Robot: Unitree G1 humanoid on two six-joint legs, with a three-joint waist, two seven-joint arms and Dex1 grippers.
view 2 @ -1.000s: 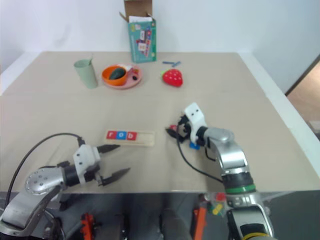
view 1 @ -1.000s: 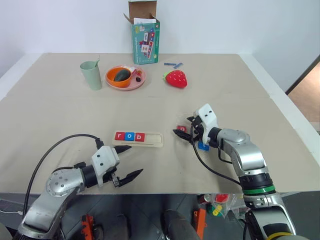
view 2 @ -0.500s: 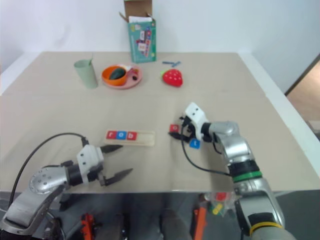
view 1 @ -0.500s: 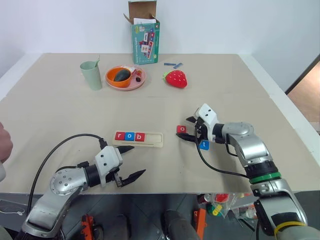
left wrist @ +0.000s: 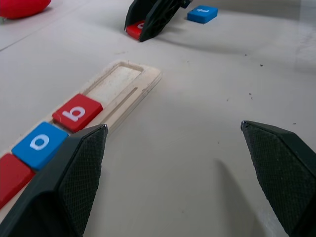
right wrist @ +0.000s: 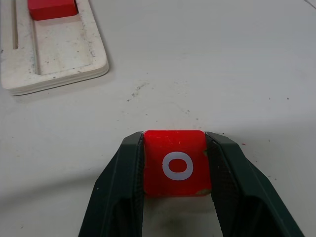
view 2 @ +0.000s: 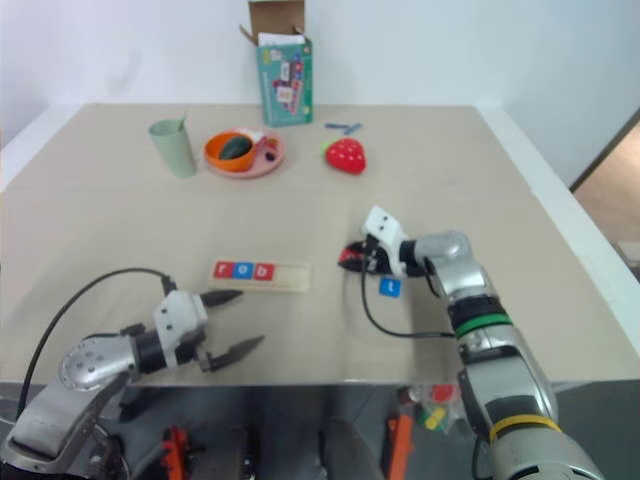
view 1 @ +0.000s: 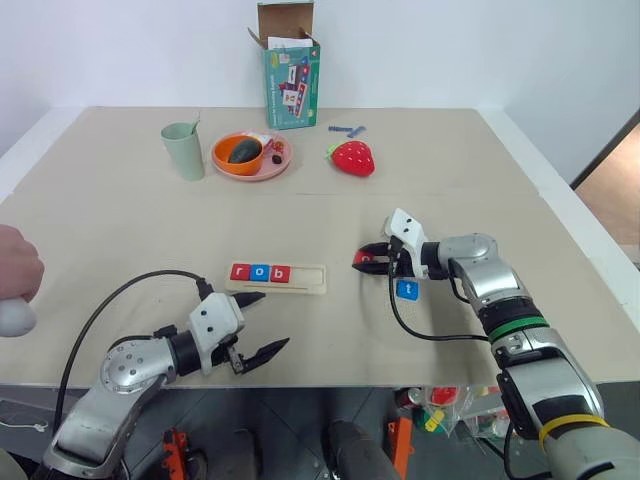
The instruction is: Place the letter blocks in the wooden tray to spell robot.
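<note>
The wooden tray (view 1: 309,279) lies at the table's middle with a red r (view 1: 240,271), a blue o (view 1: 260,272) and a red b (view 1: 280,273) in its left part; its right part is bare. To the right of the tray, my right gripper (view 1: 368,262) is shut on a red o block (right wrist: 175,165) low over the table. A blue t block (view 1: 407,290) lies beside that gripper, toward the front. My left gripper (view 1: 272,320) hangs open near the front edge, in front of the tray, with nothing between its fingers (left wrist: 74,173).
At the back stand a green cup (view 1: 183,150), a pink plate (view 1: 222,160) with an orange bowl and toy food, a red strawberry (view 1: 352,157) and an open teal box (view 1: 290,80). A person's hand (view 1: 15,285) shows at the left edge.
My right gripper has turned and closed on the red o block, uncovering the blue t block. A person's hand has come in at the left edge. The left arm stayed put.
</note>
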